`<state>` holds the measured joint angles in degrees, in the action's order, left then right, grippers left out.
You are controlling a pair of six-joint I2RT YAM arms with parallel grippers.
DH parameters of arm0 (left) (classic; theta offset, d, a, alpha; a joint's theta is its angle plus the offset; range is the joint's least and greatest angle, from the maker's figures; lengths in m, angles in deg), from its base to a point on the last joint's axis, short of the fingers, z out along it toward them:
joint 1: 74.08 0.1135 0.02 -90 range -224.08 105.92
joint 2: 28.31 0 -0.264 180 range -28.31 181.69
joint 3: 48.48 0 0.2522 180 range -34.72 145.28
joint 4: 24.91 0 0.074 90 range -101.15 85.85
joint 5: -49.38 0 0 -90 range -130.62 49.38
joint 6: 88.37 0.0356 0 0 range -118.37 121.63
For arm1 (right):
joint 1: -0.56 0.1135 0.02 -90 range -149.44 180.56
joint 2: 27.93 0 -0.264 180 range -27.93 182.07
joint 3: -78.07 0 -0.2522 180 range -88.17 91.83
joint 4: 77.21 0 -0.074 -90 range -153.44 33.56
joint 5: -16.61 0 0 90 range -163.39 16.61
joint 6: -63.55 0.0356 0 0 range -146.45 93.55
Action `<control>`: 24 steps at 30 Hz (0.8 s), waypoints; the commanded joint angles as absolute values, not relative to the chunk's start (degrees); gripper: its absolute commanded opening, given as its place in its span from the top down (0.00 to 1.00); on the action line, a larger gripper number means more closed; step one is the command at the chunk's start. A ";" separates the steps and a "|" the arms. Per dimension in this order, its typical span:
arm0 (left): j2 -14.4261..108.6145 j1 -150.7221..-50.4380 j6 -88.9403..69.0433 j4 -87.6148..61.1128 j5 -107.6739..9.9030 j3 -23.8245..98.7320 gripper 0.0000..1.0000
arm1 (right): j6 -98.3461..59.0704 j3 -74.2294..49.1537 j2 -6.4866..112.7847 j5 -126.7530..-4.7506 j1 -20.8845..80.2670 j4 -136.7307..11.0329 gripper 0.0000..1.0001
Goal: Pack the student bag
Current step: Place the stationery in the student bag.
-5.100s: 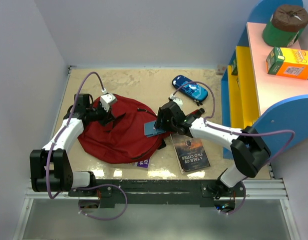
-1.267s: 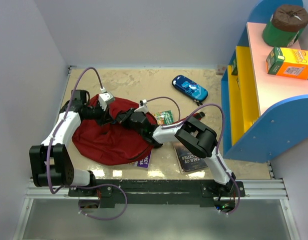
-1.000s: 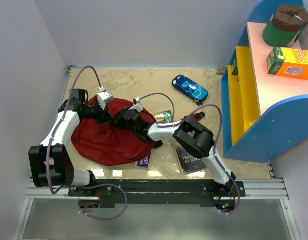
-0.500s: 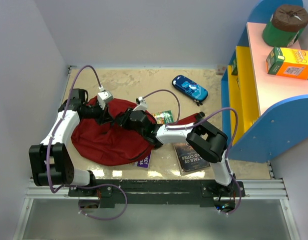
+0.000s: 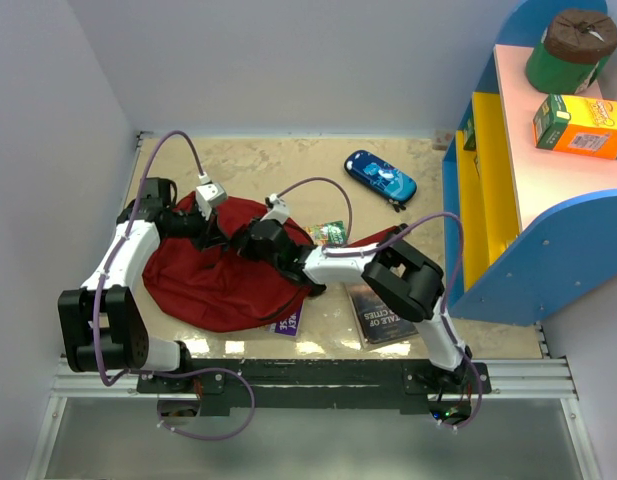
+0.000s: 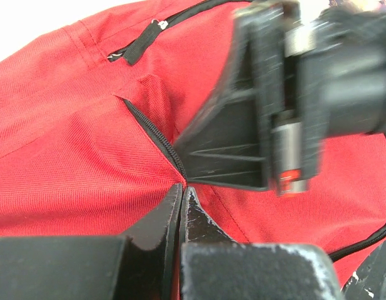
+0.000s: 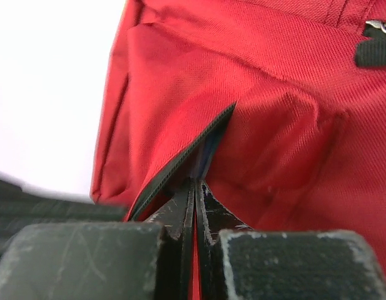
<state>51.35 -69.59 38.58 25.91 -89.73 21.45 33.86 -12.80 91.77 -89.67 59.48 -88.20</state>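
Toward the far right of the beige surface (image 5: 258,160), a glossy blue pencil case (image 5: 380,176), lying at a slant. Nearer the middle, a small green card (image 5: 333,233). By the near edge, a dark-covered book (image 5: 376,320) with pale lettering, flat and face up; to its left, a purple booklet (image 5: 286,323), only a corner showing. Along the right side, a shelf unit (image 5: 558,250) with blue end panels and yellow shelves. On its pink top, a green canister (image 5: 553,68) with a brown lid, an orange box (image 5: 580,124) just beside it.
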 commanded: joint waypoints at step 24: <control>55.27 -67.23 43.28 27.34 -93.10 23.64 0.59 | 31.39 -24.17 82.74 -85.08 56.29 -97.90 0.48</control>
